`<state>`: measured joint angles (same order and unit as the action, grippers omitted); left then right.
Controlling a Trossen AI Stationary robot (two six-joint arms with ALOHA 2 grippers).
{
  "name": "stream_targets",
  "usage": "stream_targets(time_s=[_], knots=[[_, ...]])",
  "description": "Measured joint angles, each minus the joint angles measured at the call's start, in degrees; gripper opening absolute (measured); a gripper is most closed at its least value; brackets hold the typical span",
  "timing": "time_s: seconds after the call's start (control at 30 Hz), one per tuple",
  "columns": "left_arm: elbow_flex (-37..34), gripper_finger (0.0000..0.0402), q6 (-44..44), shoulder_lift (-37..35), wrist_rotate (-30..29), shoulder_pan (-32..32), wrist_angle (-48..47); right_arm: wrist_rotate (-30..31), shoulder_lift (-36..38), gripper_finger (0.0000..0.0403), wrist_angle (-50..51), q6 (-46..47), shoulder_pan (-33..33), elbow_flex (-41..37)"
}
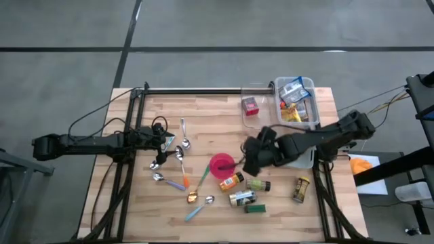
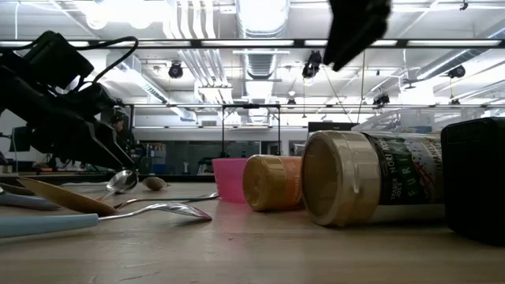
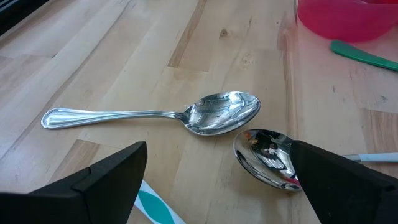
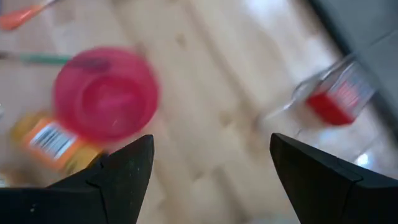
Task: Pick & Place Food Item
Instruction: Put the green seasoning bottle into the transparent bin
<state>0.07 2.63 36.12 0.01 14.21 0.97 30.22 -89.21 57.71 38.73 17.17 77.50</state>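
Note:
A pink bowl [image 1: 221, 165] stands mid-table, with an orange bottle [image 1: 231, 181] lying on its side just in front of it and other spice jars [image 1: 243, 198] on their sides nearby. My right gripper [image 1: 252, 160] hovers open above the table just right of the bowl, holding nothing; its wrist view looks down on the bowl [image 4: 106, 93] and a red packet [image 4: 339, 102]. My left gripper [image 1: 163, 144] rests open at the table's left, low over two metal spoons [image 3: 221, 112], touching neither.
Several spoons [image 1: 182, 157], some with coloured handles, lie scattered left of the bowl. A clear bin [image 1: 296, 102] with food packets stands at the far right, a red packet [image 1: 250, 105] beside it. A jar [image 1: 299, 190] and a dark cap [image 1: 254, 209] lie near the front.

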Motion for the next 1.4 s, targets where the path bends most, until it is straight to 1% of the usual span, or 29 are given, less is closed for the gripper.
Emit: stream_targets(time_s=[0.17,0.37,0.47,0.57,0.67,0.83,1.17,1.27,1.4], knots=[[0.0,0.0396,0.0,0.0,0.0,0.0,0.0,-3.4,0.0,0.0318,3.9,6.9,5.8,-0.6],[0.0,0.0396,0.0,0.0,0.0,0.0,0.0,-4.2,-0.3,0.0318,4.6,6.9,12.4,-3.9],[0.0,0.0396,0.0,0.0,0.0,0.0,0.0,-5.8,-0.9,0.0318,3.0,9.2,14.8,-6.0],[0.0,0.0396,0.0,0.0,0.0,0.0,0.0,-7.7,-1.0,0.0318,-1.4,12.8,16.5,-8.7],[0.0,0.0396,0.0,0.0,0.0,0.0,0.0,-9.4,-1.0,0.0318,-8.0,15.1,17.4,-11.9],[0.0,0.0396,0.0,0.0,0.0,0.0,0.0,-10.7,-1.0,0.0318,-15.7,15.1,18.1,-17.2],[0.0,0.0396,0.0,0.0,0.0,0.0,0.0,-15.5,-1.0,0.0318,-19.4,15.3,18.1,-23.2],[0.0,0.0396,0.0,0.0,0.0,0.0,0.0,-15.9,-1.0,0.0318,-19.7,15.4,18.1,-24.4],[0.0,0.0396,0.0,0.0,0.0,0.0,0.0,-15.9,-1.0,0.0318,-19.8,17.6,18.1,-25.7]])
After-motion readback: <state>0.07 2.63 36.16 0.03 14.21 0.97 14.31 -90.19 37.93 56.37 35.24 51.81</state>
